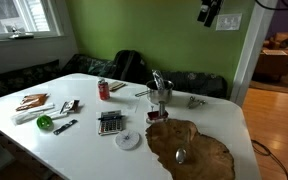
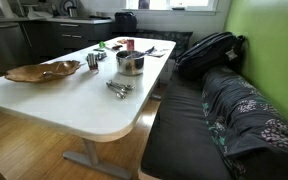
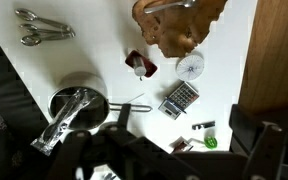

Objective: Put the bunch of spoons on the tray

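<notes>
The bunch of spoons (image 3: 42, 28) lies on the white table, at the top left of the wrist view. It also shows in both exterior views (image 2: 119, 88) (image 1: 194, 101), beside the metal pot. The tray (image 1: 189, 148) is a brown wavy wooden slab with a single spoon (image 1: 180, 155) lying on it. It also shows in an exterior view (image 2: 42, 71) and in the wrist view (image 3: 179, 25). My gripper (image 1: 210, 12) hangs high above the table, far from both. In the wrist view its fingers (image 3: 174, 160) are spread apart and hold nothing.
A metal pot with utensils (image 3: 76, 108) stands near the spoons. A red can (image 3: 141, 64), a white disc (image 3: 190, 66), a calculator (image 3: 180, 98) and a green item (image 3: 211, 141) lie on the table. A dark bench with a backpack (image 2: 209, 50) runs along the table.
</notes>
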Motion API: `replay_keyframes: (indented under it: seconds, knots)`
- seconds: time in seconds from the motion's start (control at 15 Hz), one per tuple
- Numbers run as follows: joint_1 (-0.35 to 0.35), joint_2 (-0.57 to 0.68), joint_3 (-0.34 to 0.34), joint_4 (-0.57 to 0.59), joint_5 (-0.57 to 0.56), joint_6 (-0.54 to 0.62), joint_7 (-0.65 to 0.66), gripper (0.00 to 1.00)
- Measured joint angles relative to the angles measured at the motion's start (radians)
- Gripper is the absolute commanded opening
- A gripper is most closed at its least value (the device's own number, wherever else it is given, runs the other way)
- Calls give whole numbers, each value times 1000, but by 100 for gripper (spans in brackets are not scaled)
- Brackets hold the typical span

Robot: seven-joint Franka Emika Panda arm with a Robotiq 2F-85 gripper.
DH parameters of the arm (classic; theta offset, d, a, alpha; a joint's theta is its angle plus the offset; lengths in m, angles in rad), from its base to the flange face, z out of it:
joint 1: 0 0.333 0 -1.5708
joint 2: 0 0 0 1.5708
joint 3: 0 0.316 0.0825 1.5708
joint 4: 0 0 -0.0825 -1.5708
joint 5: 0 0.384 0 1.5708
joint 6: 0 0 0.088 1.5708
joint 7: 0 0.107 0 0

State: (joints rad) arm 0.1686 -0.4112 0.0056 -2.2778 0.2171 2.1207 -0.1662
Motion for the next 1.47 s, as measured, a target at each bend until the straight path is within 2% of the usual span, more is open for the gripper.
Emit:
replay_keyframes:
  seconds: [0.2, 0.53, 0.73, 1.0, 1.2, 1.47]
  knots:
    - [-28, -1, 5, -3, -40, 41, 36, 100]
    - [-188, 41, -41, -123, -155, 197, 89, 100]
    - [-240, 132, -72, -204, -221, 233, 81, 100]
    - [-247, 303, -87, -255, -257, 241, -3, 100]
    - [-247, 422, -87, -237, -298, 239, 34, 100]
    - [-249, 459, -87, -206, -299, 230, 47, 100]
